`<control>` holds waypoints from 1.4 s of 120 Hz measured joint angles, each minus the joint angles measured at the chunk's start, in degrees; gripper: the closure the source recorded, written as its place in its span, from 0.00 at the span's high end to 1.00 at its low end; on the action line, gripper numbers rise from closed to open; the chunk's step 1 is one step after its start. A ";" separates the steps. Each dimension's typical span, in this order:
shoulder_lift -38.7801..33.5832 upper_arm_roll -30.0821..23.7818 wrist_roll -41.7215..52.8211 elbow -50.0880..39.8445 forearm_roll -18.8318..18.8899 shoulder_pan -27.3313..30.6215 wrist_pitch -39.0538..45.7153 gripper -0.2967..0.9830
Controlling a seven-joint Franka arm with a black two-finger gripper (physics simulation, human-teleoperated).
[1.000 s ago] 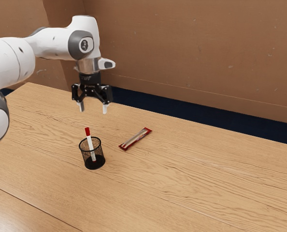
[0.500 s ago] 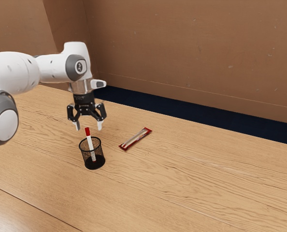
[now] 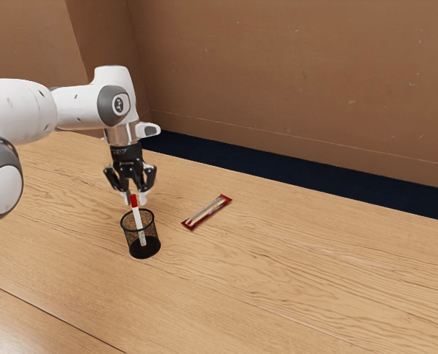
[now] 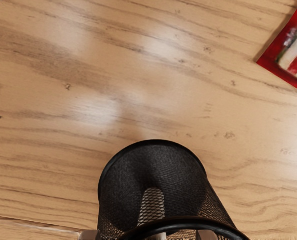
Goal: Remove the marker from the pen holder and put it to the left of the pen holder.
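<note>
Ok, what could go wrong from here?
The jaws stand apart on either side of the marker's red cap; closing this high might let it slip or tip. The marker also leans inside the pen holder, so a straight lift could catch the rim and drag or topple the holder.

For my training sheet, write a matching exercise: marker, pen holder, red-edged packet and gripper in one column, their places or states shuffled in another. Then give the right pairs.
Column one
1. Marker
2. Pen holder
3. Red-edged packet
4. Gripper

Column two
A. Lying flat on the table
B. Open, near the red cap
C. Leaning inside a mesh cup
D. Made of black mesh, standing upright

Right pairs: 1-C; 2-D; 3-A; 4-B
</note>
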 joint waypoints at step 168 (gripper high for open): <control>13.56 4.52 4.23 15.19 24.57 2.57 -37.94 0.15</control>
